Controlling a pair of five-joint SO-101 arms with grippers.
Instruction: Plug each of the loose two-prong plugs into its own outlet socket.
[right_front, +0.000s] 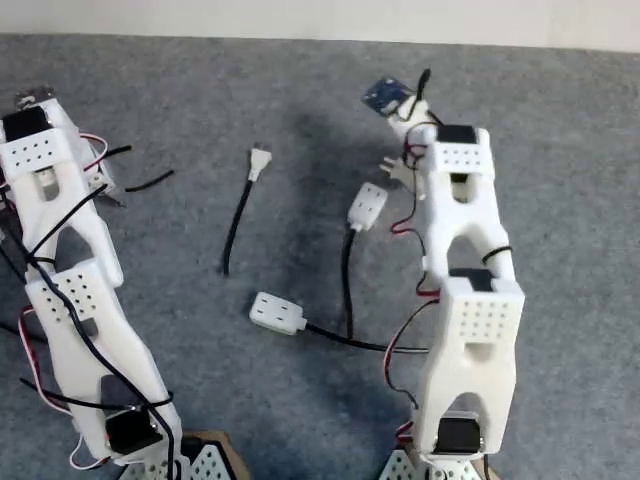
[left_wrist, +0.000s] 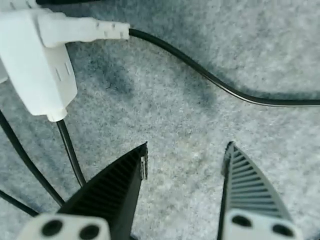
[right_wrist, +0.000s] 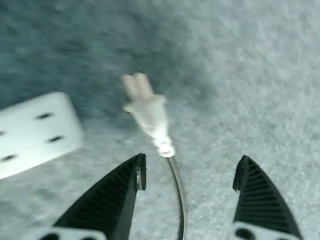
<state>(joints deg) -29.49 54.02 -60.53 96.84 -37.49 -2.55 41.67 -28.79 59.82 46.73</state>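
Over the carpet (right_front: 150, 90) the right gripper (right_wrist: 192, 172) hangs open above the cord (right_wrist: 177, 195) of a white plug (right_wrist: 147, 112) lying loose just beside a socket (right_wrist: 35, 132), while the left gripper (left_wrist: 187, 150), open too, hovers near a second socket (left_wrist: 35, 65) with a second plug (left_wrist: 82, 29) touching it.

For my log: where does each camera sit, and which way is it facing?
High view: fixed above, looking down on the table; left arm and right arm show.
Left wrist view: on left arm, facing the table; open left gripper before a socket block.
Right wrist view: on right arm, facing down; open right gripper shows, loose plug ahead.
Shared: high and right wrist views show that plug.
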